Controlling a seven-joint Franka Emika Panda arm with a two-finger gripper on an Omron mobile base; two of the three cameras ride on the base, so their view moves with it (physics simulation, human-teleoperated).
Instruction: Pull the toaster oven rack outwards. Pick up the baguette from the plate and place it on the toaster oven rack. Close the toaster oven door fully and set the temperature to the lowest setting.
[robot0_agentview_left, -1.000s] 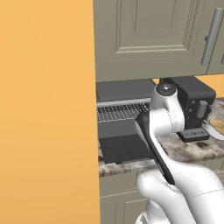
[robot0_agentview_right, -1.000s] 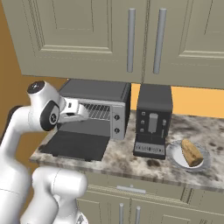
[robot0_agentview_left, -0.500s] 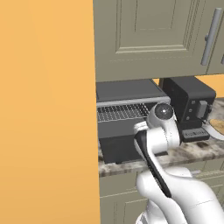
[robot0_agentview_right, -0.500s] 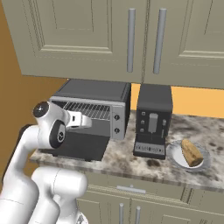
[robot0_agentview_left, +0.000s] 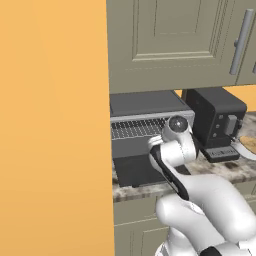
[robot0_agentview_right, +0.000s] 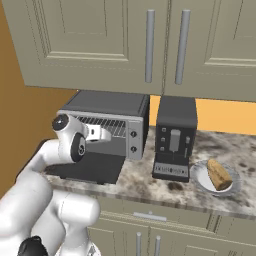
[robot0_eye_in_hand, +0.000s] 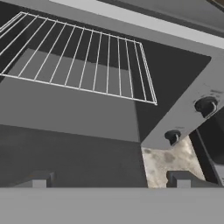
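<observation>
I have the claw (robot0_eye_in_hand: 109, 179) released and empty before the toaster oven (robot0_agentview_right: 107, 107). Step one stands: the toaster oven rack (robot0_eye_in_hand: 78, 61), at twelve o'clock, needs hooking and pulling outward.

arm: drops a little in front of the toaster oven (robot0_agentview_right: 107, 117) | gripper (robot0_agentview_right: 102, 134): now low before its open cavity

The thin silver wire toaster oven rack (robot0_eye_in_hand: 83, 57) looks like bright metal. Ahead of the fingers, the dark-grey box-shaped toaster oven (robot0_agentview_right: 107, 107) is matt, its flat black door (robot0_eye_in_hand: 65, 162) smooth. The speckled stone counter (robot0_agentview_right: 145, 177) looks polished.
</observation>
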